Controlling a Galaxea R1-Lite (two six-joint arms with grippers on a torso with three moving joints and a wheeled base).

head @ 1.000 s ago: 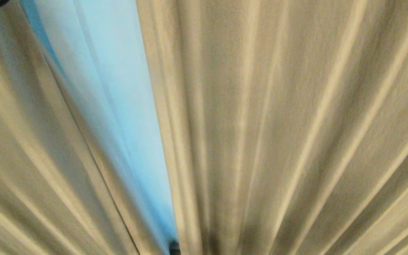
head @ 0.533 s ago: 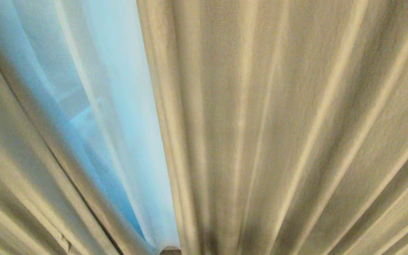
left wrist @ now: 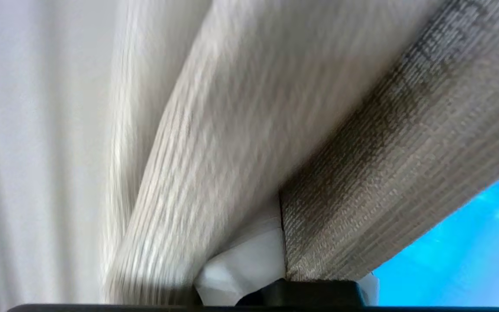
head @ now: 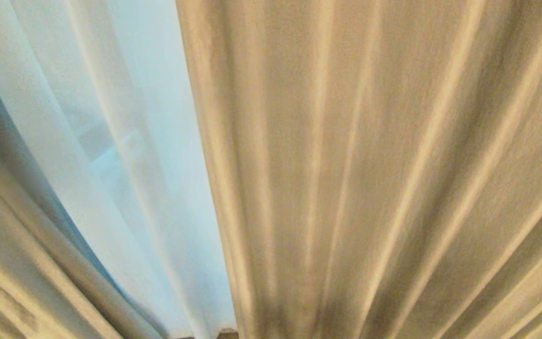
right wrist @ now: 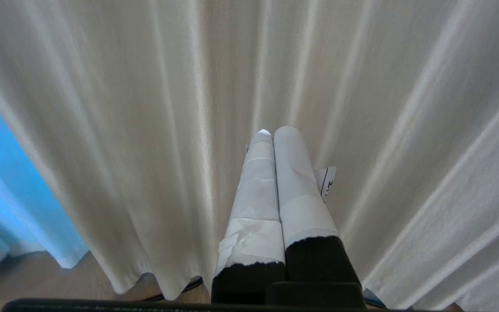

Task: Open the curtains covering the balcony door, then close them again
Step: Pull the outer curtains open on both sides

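While the beige curtains (head: 370,165) are only part open, a gap at left shows the white sheer (head: 125,155). Left gripper (left wrist: 282,264) fingers clamp the left panel's edge; right gripper (right wrist: 273,132) fingers pressed together, empty. Full opening and closing remain.

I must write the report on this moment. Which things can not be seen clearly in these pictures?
- Balcony door: head view, veiled by the white sheer; only pale shapes.
- Left gripper fingers: left wrist view, wrapped in the beige curtain.
- Curtain tops: cut off in every view.
- Right gripper: absent from the head view.
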